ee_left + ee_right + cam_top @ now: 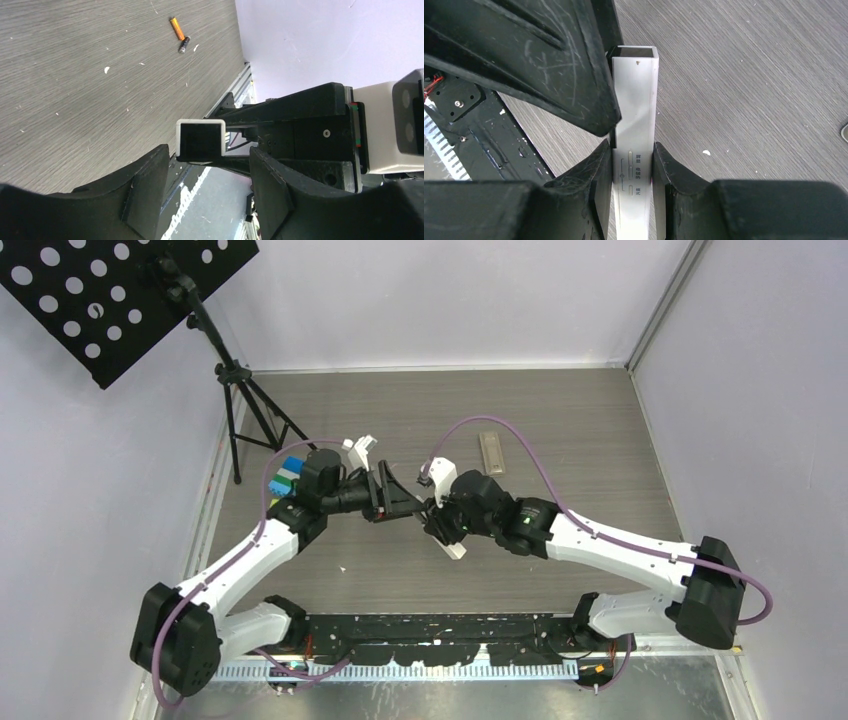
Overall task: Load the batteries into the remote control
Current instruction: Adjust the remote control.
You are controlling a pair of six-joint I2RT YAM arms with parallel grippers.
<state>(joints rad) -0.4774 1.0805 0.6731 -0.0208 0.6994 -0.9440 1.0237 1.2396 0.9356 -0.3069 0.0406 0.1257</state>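
Observation:
My right gripper [633, 150] is shut on a slim white remote control [634, 115], holding it by its sides above the table; its open hollow end [200, 142] faces my left gripper. In the top view the right gripper [437, 515] and the remote [455, 545] are mid-table. My left gripper [207, 170] is open and empty, its fingers [549, 65] right beside the remote's end; it also shows in the top view [398, 502]. An orange battery [175, 28] and a dark battery [184, 45] lie together on the table, away from both grippers. The blue battery is out of view.
A grey flat remote-like piece [492, 452] lies on the table behind the right arm. Coloured toy blocks [289, 475] sit by the left arm. A black stand [240, 400] with a perforated board is at the back left. Walls close in on both sides.

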